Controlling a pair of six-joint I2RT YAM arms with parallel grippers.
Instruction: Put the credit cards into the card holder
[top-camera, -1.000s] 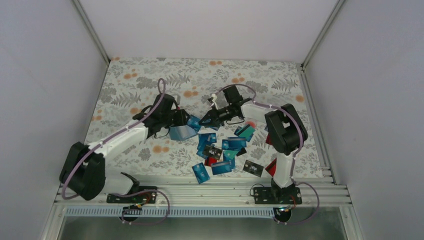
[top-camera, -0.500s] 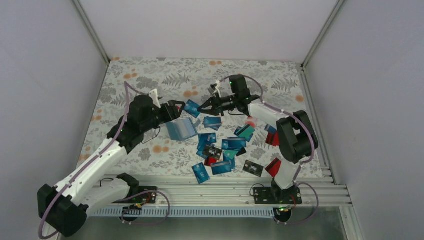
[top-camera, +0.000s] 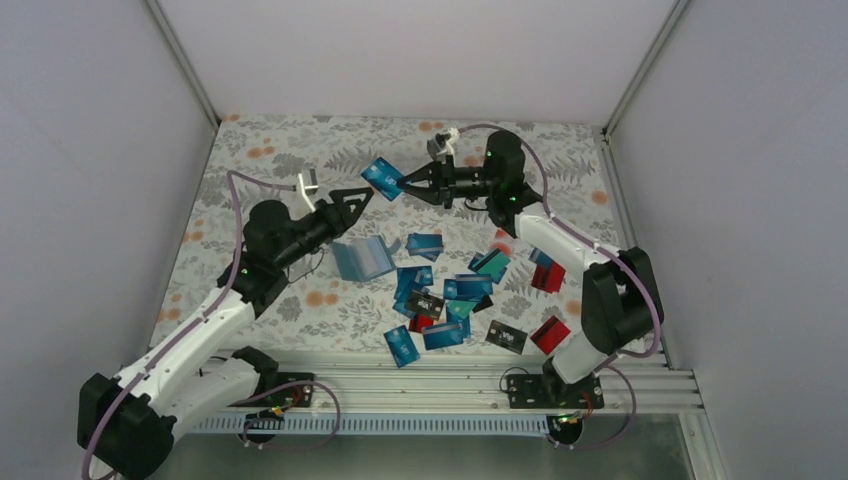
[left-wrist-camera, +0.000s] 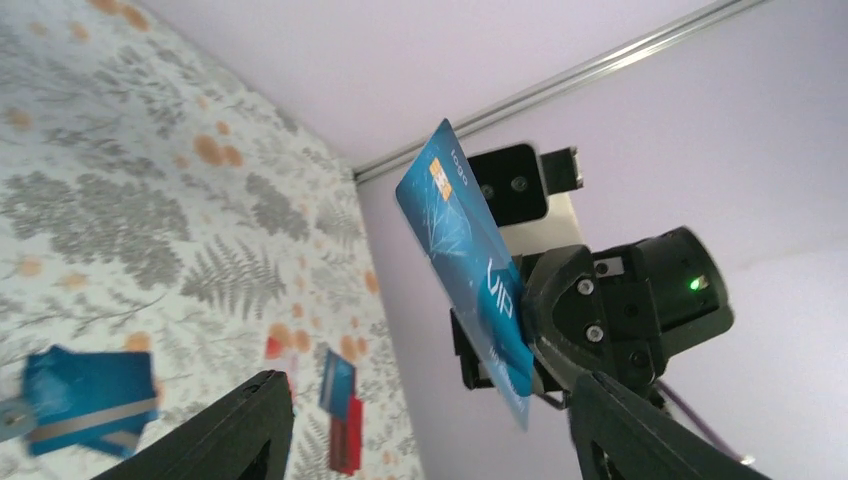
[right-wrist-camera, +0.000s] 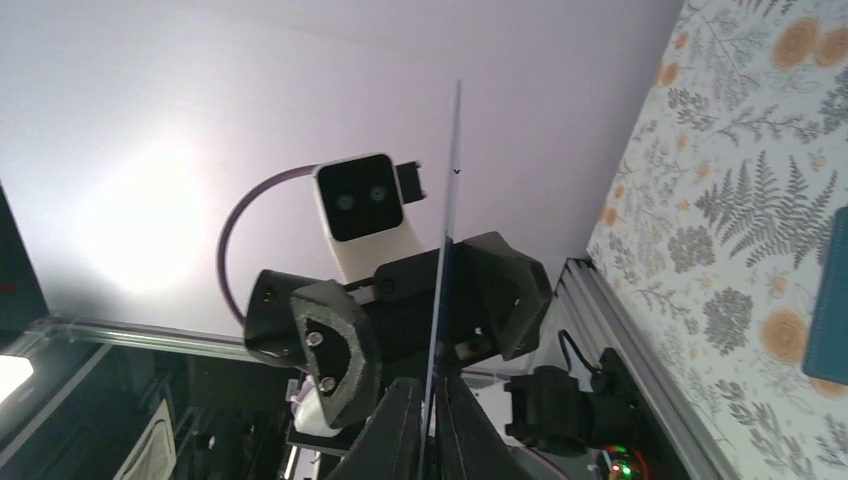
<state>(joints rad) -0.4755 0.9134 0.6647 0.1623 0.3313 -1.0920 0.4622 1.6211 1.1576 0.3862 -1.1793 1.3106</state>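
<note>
Floral counter (top-camera: 560, 160): your right gripper (top-camera: 408, 184) pinches one blue card (top-camera: 381, 178) aloft; your left gripper (top-camera: 355, 200) stands open near the card holder (top-camera: 362, 258). Next, close the left gripper on the card and let the right one release it.

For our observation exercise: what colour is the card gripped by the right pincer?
The card is blue with white lettering, clearest in the left wrist view.

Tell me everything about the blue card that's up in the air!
The blue card is thin, glossy plastic with a gold chip near one corner, pale crackle lines and white VIP lettering. It hangs tilted above the table, pinched at one end by the shut right gripper. The open left gripper faces it, seemingly apart.
</note>
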